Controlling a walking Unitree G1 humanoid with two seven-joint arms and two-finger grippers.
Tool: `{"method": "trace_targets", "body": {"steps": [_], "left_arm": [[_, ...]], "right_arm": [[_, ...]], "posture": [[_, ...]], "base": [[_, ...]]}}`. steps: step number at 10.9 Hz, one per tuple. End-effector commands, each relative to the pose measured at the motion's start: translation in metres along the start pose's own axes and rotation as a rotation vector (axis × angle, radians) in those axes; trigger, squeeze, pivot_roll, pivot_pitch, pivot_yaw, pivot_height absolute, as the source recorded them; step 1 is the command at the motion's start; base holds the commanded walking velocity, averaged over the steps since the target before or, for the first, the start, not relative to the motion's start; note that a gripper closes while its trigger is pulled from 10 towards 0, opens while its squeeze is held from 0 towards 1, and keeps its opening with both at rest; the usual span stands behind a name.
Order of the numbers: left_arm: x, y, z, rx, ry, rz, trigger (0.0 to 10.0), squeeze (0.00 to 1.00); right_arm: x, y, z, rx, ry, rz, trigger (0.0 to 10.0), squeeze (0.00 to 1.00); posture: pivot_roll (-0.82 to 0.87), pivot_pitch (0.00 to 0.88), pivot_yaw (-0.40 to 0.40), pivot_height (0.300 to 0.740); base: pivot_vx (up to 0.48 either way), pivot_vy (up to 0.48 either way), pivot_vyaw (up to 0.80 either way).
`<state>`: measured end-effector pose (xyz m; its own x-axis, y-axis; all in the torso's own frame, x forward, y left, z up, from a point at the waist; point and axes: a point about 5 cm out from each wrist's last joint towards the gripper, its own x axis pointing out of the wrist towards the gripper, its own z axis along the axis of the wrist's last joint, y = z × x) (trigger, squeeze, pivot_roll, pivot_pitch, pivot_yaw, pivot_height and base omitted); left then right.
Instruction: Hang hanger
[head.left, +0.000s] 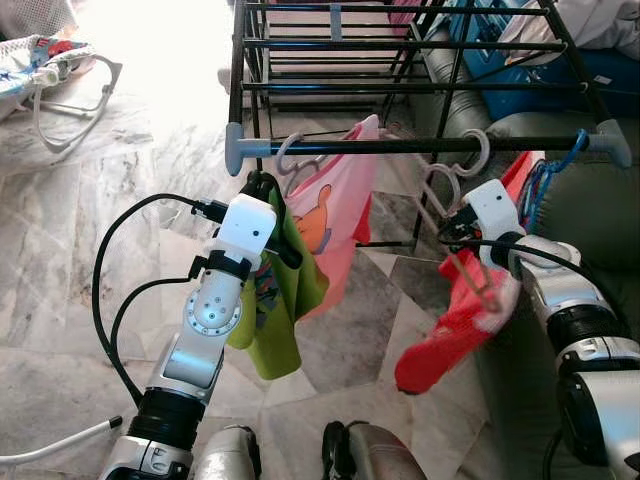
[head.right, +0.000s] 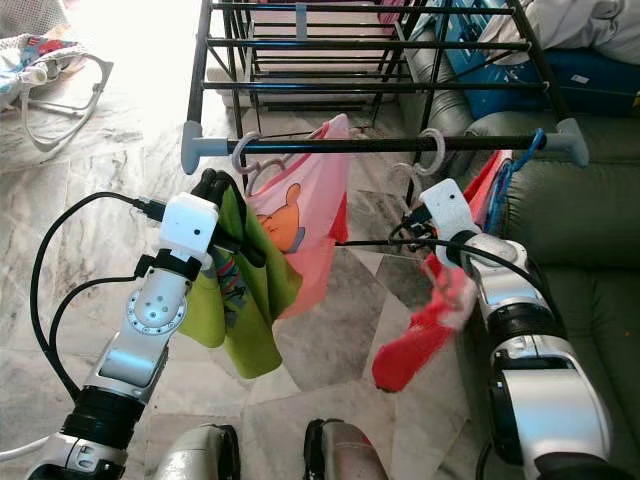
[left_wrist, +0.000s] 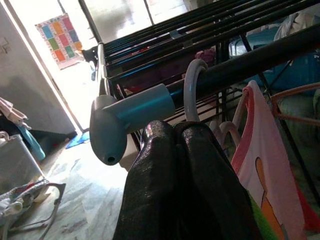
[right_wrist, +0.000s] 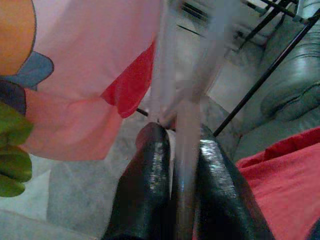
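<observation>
Two hangers near the rail, not both hung yet.

The red garment's hanger (head.left: 470, 265) is hanging below the rail (head.left: 430, 145), pinched by the right gripper (right_wrist: 175, 150); the left gripper (left_wrist: 177, 135), fingers together, is next to green cloth (head.left: 285, 300) beside a pink shirt (head.left: 335, 215).

Left end effector (left_wrist: 175, 131) pressed together just beneath the rack rail (left_wrist: 260, 57) — a white hanger hook (left_wrist: 192, 82) looped over it.
</observation>
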<state>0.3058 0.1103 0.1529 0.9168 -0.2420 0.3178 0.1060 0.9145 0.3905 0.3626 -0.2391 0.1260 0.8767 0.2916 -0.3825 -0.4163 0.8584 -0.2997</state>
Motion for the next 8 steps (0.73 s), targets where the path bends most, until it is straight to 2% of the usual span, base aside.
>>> {"method": "trace_targets", "body": {"steps": [1,4,6,8], "left_arm": [[0.0,-0.001,0.0,-0.004,0.002,-0.004,10.0,0.0],[0.0,-0.002,-0.001,-0.005,0.006,-0.005,10.0,0.0],[0.0,-0.002,-0.002,-0.007,0.011,-0.005,10.0,0.0],[0.0,-0.002,-0.002,-0.007,0.013,-0.004,10.0,0.0]], "right_arm": [[0.0,-0.003,0.002,-0.011,-0.001,-0.003,0.0,0.0],[-0.001,-0.004,0.004,-0.01,-0.016,-0.007,0.0,0.0],[0.002,-0.004,0.013,0.034,-0.085,-0.061,0.0,0.0],[0.004,0.004,0.016,0.067,-0.127,-0.062,0.0,0.0]], "posture": [[-0.09,0.164,-0.032,0.74],[-0.09,0.16,-0.032,0.74],[-0.09,0.16,-0.032,0.74],[-0.09,0.16,-0.032,0.74]], "base": [[0.0,0.0,0.0],[0.0,0.0,0.0],[0.0,0.0,0.0],[0.0,0.0,0.0]]}}
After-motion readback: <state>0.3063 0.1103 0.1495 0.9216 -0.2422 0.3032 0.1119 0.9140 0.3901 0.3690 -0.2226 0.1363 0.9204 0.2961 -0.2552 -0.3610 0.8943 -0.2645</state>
